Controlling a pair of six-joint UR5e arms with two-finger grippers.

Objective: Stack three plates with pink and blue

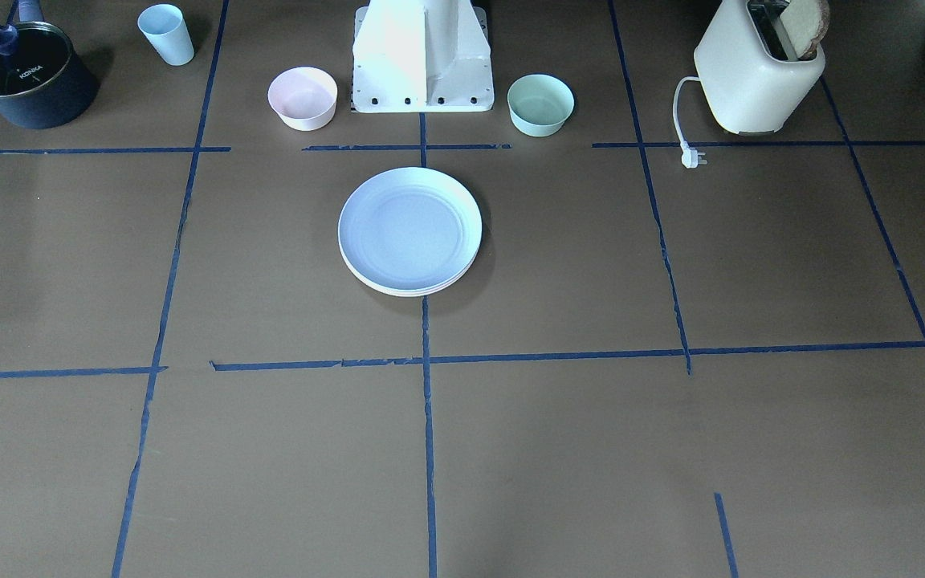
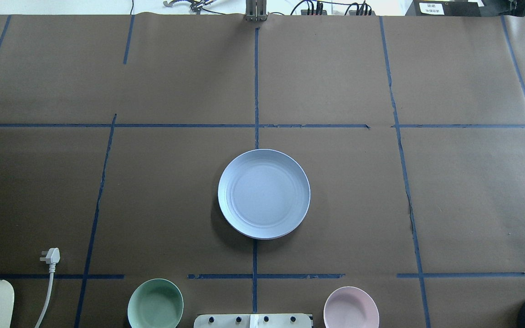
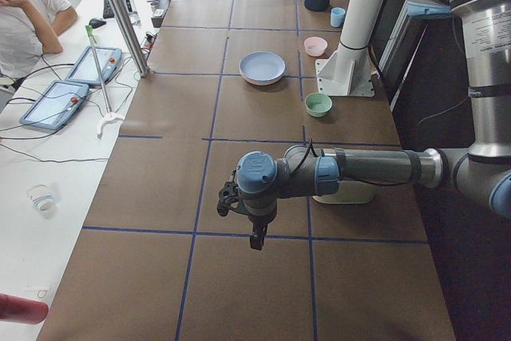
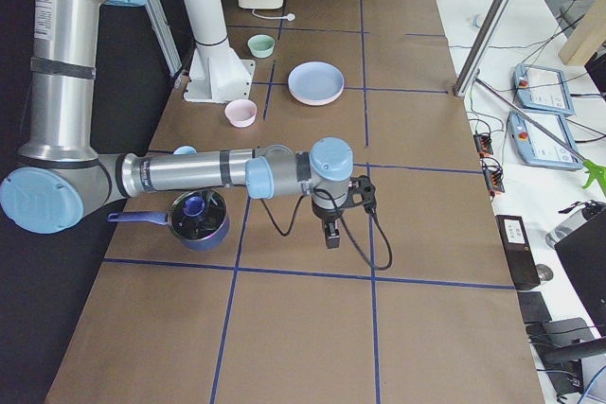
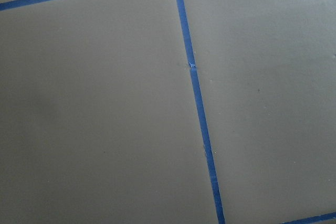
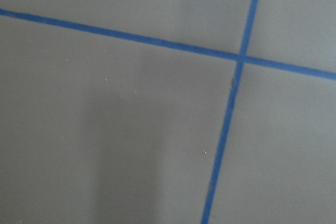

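The plates lie in one stack at the table's middle. The light blue plate (image 1: 409,227) is on top, also in the overhead view (image 2: 264,193). Under it only a cream rim (image 1: 398,289) shows; the pink plate is hidden. My left gripper (image 3: 255,241) shows only in the exterior left view, far from the stack, high over bare table. My right gripper (image 4: 330,237) shows only in the exterior right view, also far from the stack. I cannot tell whether either is open or shut. Both wrist views show only brown paper and blue tape.
A small pink bowl (image 1: 303,98) and a mint-green bowl (image 1: 540,104) flank the robot base (image 1: 422,72). A toaster (image 1: 759,72) with its plug (image 1: 694,158), a dark pot (image 1: 25,76) and a blue cup (image 1: 166,34) stand along the robot's side.
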